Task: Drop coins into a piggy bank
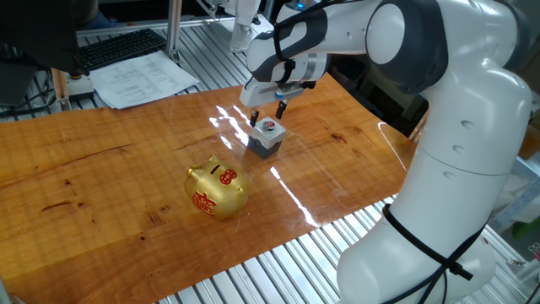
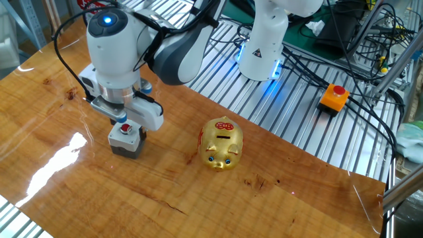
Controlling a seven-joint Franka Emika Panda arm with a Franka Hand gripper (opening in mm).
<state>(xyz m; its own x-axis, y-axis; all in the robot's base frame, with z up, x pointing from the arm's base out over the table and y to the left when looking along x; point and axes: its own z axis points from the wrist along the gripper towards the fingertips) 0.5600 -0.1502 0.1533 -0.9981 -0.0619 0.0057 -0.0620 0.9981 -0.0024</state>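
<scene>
Writing first: red marks sit on the gold pig [image 1: 217, 188], a patch on its flank and another around the slot on its back, seen again in the other fixed view [image 2: 222, 143]; they look like characters but are too small to read. A triangular sticker shows on the arm's white base [image 2: 261, 53], its symbol unreadable. Printed sheets [image 1: 143, 78] lie beyond the far edge of the tabletop [image 1: 101, 177], their text too fine to make out, beside a black keyboard [image 1: 122, 48].

The pig is shiny, rounded and stands upright near the middle of the tabletop, closer to the near edge in the one fixed view, its snout facing the camera in the other. A grey block [image 1: 266, 137] stands apart from it, nearer the far edge, with a small round red button set into its pale top; the same button shows in the other view [image 2: 125, 128].

The hand [image 1: 268, 110] hangs directly above the block, its dark fingers spread apart with nothing between them, tips just over the button, not touching it.

An orange box with a red button [image 2: 334, 97] sits off the tabletop on the slatted frame.
</scene>
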